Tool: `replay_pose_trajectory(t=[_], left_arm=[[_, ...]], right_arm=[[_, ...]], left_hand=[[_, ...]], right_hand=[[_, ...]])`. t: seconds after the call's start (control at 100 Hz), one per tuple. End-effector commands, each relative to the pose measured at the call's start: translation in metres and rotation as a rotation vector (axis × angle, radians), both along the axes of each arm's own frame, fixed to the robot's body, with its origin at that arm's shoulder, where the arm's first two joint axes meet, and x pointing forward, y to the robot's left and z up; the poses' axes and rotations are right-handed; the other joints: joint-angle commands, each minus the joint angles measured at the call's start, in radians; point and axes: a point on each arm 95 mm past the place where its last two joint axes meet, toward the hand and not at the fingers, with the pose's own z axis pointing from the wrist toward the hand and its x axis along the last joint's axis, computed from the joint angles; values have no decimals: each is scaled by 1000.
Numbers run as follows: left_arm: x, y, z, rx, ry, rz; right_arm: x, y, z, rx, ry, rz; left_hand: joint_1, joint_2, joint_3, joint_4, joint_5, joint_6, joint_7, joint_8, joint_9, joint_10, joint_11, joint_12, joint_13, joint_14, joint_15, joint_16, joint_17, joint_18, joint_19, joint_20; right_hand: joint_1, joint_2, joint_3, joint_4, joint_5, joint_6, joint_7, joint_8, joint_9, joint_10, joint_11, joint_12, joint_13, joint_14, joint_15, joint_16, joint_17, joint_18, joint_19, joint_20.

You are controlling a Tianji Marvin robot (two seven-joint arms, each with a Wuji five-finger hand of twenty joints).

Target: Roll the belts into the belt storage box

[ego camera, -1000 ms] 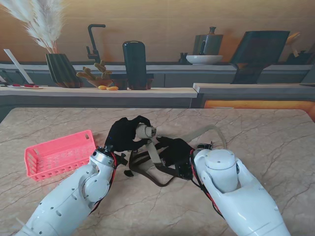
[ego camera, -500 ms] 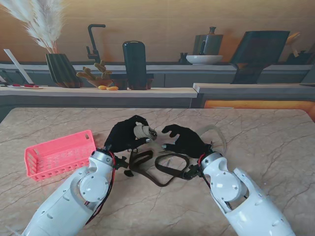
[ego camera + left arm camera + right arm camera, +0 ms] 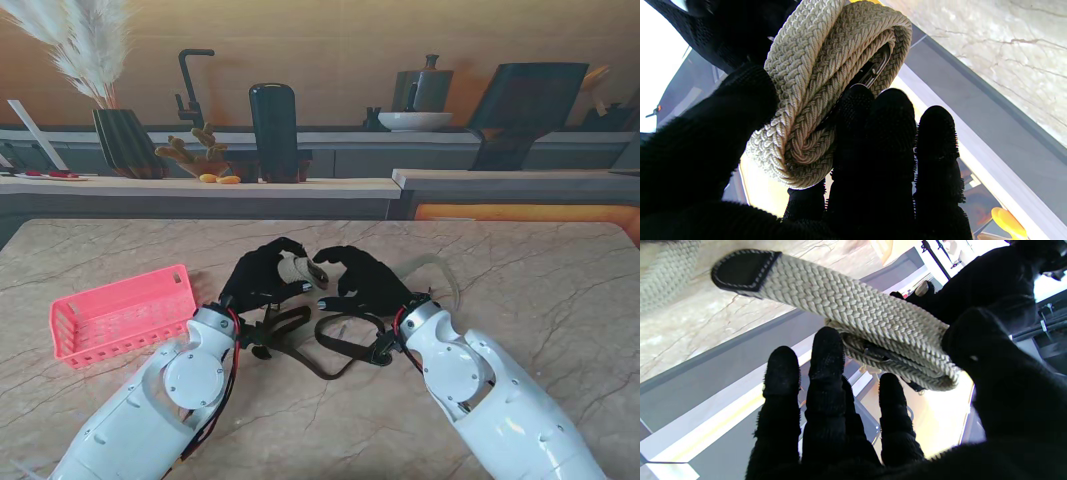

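From our stand we look down on the table point(image 3: 560, 280). Our wrist cameras sit close behind the fingers, facing outward; all three views share the woven belt point(image 3: 813, 100).

A beige marble table top point(image 3: 560, 300) with thin brown veins filled the foreground. Beyond it ran a grey counter with a pale wooden top point(image 3: 200, 186), backed by a warm tan wall point(image 3: 330, 50). On the counter stood 1 dark ribbed vase of white pampas feathers point(image 3: 125, 140) (far left), a tall black rounded appliance point(image 3: 273, 130) and a white bowl point(image 3: 414, 120).
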Motion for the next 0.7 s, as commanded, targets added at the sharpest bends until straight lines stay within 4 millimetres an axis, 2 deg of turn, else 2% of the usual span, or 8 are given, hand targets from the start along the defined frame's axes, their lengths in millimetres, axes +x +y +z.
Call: replay_pose_trajectory(t=[0.0, 0.28, 0.48, 0.51, 0.53, 0.61, 0.69], left_arm=[[-2, -8, 2, -15, 2, -10], [-4, -12, 2, -85, 61, -27], [-7, -14, 3, -141, 110, -29], [-7, -15, 3, -151, 118, -28], [-7, -15, 3, -159, 124, -28], [-8, -17, 3, -188, 147, -24], [-9, -18, 2, -205, 159, -19]], right_arm=[[3, 6, 3, -1, -18, 16], [10, 15, 0, -17, -22, 24], [12, 19, -3, 26, 31, 27], [12, 19, -4, 31, 39, 29], [12, 19, -4, 34, 45, 32], [13, 21, -5, 48, 65, 33], [13, 22, -6, 59, 83, 31]], left_hand=[[121, 142, 144, 125, 98, -11, 195, 127, 5, -29, -1, 29, -10, -45, -2, 21, -11, 6, 26, 14], [129, 144, 138, 124, 98, -9, 192, 130, 5, -26, -9, 32, -15, -41, -8, 22, -17, 8, 20, 14], [132, 150, 130, 121, 96, -8, 185, 131, 1, -27, -17, 36, -22, -40, -16, 23, -22, 8, 12, 15], [133, 153, 127, 119, 95, -8, 183, 131, -1, -28, -20, 36, -25, -39, -20, 23, -24, 7, 10, 15], [134, 153, 125, 119, 94, -8, 182, 131, -2, -30, -23, 35, -25, -39, -21, 23, -24, 7, 9, 15], [140, 157, 118, 117, 92, -10, 177, 134, -4, -29, -30, 36, -28, -38, -30, 22, -28, 8, 3, 15], [143, 161, 113, 116, 88, -15, 174, 137, -7, -30, -36, 37, -31, -37, -37, 21, -29, 7, -1, 15]], right_hand=[[-6, -55, 51, -45, -9, 21, 7, -14, -33, 14, 25, -11, 20, -36, 27, -4, 20, -47, 8, -6], [39, -18, 128, -42, 108, 55, 35, -17, 65, 33, 123, 15, 97, -82, 98, 11, 97, -76, 37, -14], [63, 5, 210, -41, 316, -40, 121, 4, 269, -8, 197, 43, 197, -79, 113, 11, 164, -72, 78, -17], [75, -3, 205, -103, 341, -64, 166, -69, 305, -19, 191, 57, 214, -78, 115, 25, 174, -72, 90, -19], [80, -7, 199, -122, 350, -75, 189, -98, 318, -23, 190, 61, 222, -77, 121, 32, 178, -72, 95, -18], [95, -13, 174, -153, 378, -98, 230, -129, 356, -31, 194, 68, 242, -75, 158, 56, 190, -73, 116, -8], [86, -21, 149, -158, 393, -101, 236, -141, 373, -32, 195, 70, 243, -66, 190, 76, 187, -66, 125, -1]])
